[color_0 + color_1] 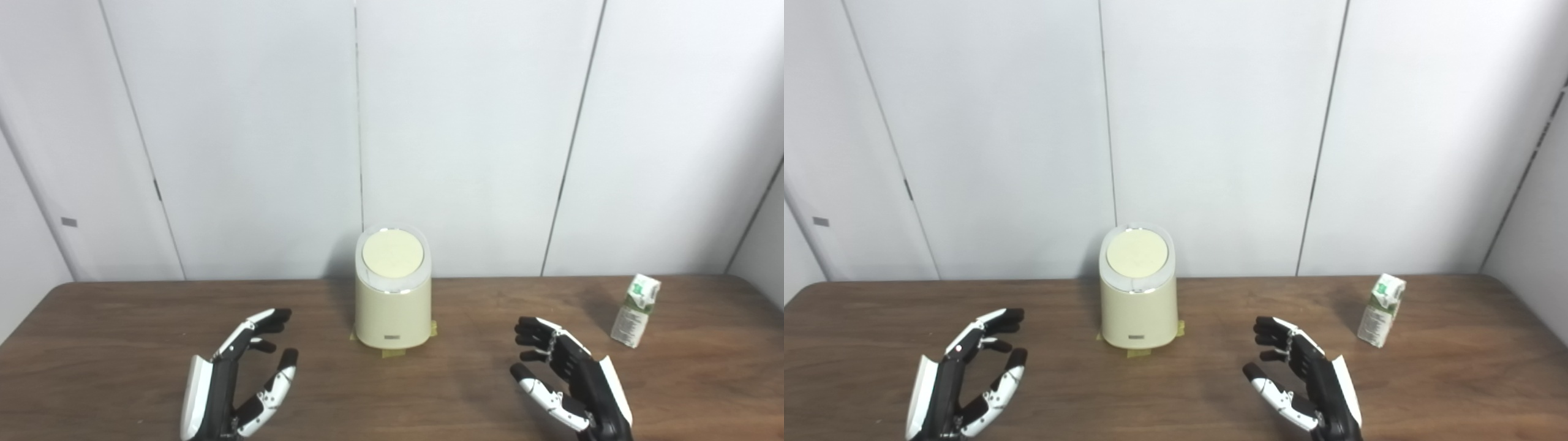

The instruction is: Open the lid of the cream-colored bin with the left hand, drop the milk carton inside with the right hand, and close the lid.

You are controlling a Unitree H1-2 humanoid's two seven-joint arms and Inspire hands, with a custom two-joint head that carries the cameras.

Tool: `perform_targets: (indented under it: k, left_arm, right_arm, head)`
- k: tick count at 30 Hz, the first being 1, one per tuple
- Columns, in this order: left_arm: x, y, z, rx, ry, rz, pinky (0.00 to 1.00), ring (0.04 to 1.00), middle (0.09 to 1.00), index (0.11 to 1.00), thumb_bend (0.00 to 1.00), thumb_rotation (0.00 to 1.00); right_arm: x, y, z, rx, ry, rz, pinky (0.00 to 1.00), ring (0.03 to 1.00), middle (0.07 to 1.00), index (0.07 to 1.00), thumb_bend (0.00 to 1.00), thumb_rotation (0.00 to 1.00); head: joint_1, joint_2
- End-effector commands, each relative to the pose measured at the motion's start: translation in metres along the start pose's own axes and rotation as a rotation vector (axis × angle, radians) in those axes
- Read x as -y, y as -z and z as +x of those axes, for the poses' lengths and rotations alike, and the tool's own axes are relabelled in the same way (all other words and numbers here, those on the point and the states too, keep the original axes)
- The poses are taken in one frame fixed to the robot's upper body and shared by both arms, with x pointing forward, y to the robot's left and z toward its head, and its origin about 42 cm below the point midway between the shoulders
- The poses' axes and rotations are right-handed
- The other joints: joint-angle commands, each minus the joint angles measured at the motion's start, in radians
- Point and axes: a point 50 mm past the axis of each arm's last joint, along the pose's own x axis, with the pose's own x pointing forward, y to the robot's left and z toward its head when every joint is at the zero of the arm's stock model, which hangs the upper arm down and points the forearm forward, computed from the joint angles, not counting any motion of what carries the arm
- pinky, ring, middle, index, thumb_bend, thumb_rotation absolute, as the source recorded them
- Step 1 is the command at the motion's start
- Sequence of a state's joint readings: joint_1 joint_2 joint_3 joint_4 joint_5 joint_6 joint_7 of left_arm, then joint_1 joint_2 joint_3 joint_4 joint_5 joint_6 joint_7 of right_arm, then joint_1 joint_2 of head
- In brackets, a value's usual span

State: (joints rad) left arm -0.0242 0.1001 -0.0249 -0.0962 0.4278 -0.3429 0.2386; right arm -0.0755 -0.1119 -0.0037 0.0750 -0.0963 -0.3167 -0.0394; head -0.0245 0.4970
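Nearest you, both black-and-white robot hands hover low over the dark brown wooden table (122, 318), palms turned inward toward each other. Your left hand (239, 380) has its fingers (257, 321) spread apart and slightly curled, thumb out to the side, holding and touching nothing. Your right hand (569, 383) is the same: fingers (533, 334) apart and loosely bent, empty.

Between the two hands and farther back stands the cream-colored cylindrical plastic bin (392, 306), upright, with its round pale-yellow lid (392, 253) shut flat on top. You can see strips of yellowish tape (392, 351) under its base. Both hands are well apart from the bin.

Your small white-and-green milk carton (636, 310) stands tilted on the table, beyond and to the right of your right hand, apart from its fingertips. Nothing lies between either hand and its target. White wall panels (465, 122) rise behind the table
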Motion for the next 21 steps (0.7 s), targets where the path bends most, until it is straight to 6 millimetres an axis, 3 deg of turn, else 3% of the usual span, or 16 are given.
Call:
perform_targets:
  k: [1,5,9,13,21]
  left_arm:
    - [-0.001,-0.027,0.038,0.09,-0.026,-0.012,0.65,0.767,0.802,0.8,0.46,0.5]
    - [0.003,-0.041,0.065,0.078,-0.01,-0.014,0.81,0.899,0.93,0.931,0.53,0.59]
    - [0.012,-0.057,0.101,0.048,0.012,-0.001,0.98,0.994,0.996,0.996,0.61,0.57]
    - [0.023,-0.072,0.131,-0.018,0.038,0.037,1.0,1.0,1.0,1.0,0.67,0.5]
    - [0.04,-0.085,0.164,-0.105,0.044,0.134,1.0,1.0,1.0,1.0,0.79,0.44]
  right_arm:
    - [0.0,0.024,-0.021,-0.057,-0.021,-0.038,0.65,0.734,0.752,0.739,0.28,0.32]
    - [0.0,0.024,-0.021,-0.063,-0.021,-0.026,0.64,0.732,0.751,0.737,0.28,0.33]
    - [0.001,0.025,-0.021,-0.06,-0.024,-0.022,0.65,0.736,0.753,0.735,0.28,0.32]
    - [0.002,0.025,-0.021,-0.06,-0.025,-0.028,0.64,0.735,0.755,0.736,0.27,0.32]
    - [0.004,0.025,-0.023,-0.053,-0.023,-0.035,0.64,0.731,0.748,0.732,0.27,0.29]
  head:
    - [-0.003,-0.001]
    - [0.002,-0.001]
    - [0.004,-0.003]
    - [0.004,-0.004]
    - [0.025,-0.004]
